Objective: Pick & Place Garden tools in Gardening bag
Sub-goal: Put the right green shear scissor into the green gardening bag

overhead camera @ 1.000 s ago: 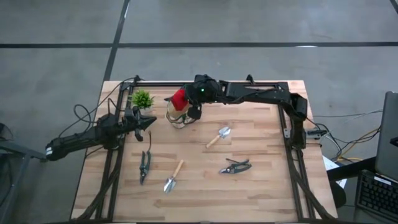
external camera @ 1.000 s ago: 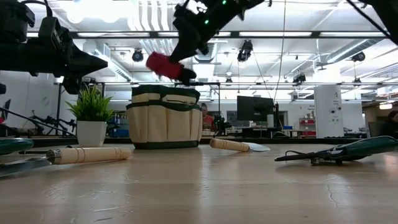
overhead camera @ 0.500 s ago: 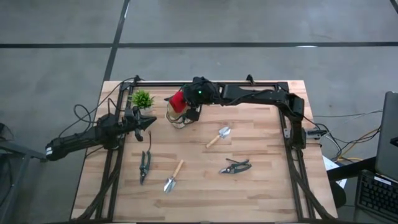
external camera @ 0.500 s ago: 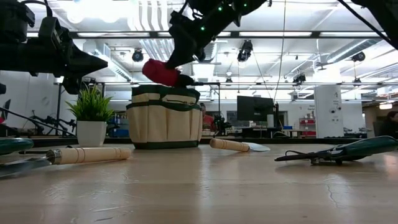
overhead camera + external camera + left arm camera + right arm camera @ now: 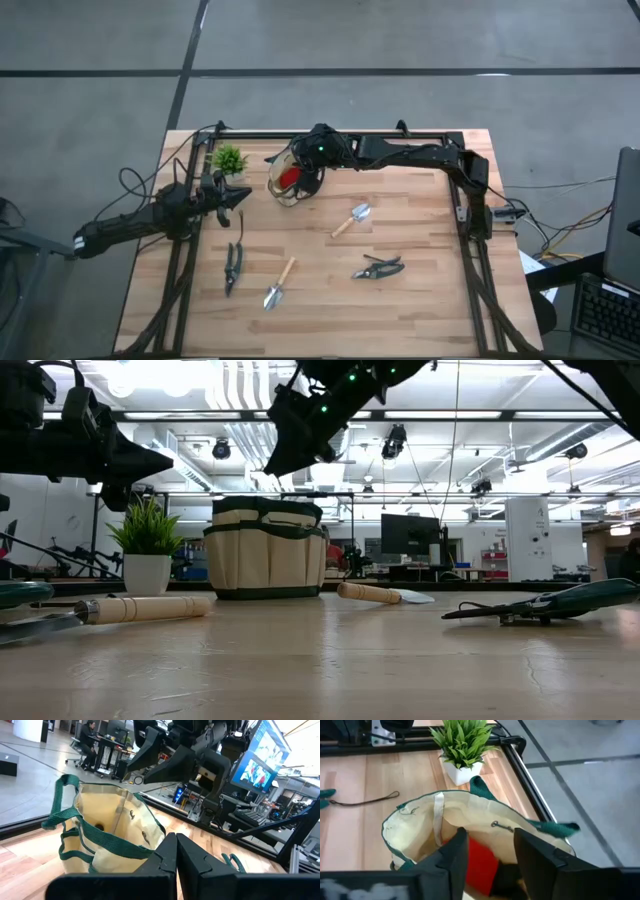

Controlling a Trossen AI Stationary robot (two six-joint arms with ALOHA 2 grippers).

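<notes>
The beige gardening bag (image 5: 283, 181) with green trim stands upright on the table at the far middle, and it also shows in the low view (image 5: 265, 548). The red bulb-shaped item (image 5: 481, 862) lies inside it. My right gripper (image 5: 491, 836) is open and empty just above the bag's mouth (image 5: 308, 168). My left gripper (image 5: 238, 197) is shut and empty, hovering left of the bag. Two trowels (image 5: 352, 217) (image 5: 279, 284), the dark shears (image 5: 232, 267) and the grey shears (image 5: 378, 267) lie flat on the table.
A small green potted plant (image 5: 229, 160) stands at the far left, close beside the bag. A black cord (image 5: 240, 228) lies near the dark shears. Metal frame rails (image 5: 470, 215) run along the table's left, right and far sides.
My right gripper has dipped a little over the bag's mouth, and let go of the red bulb-shaped item. The item has dropped from above the rim into the bag.
</notes>
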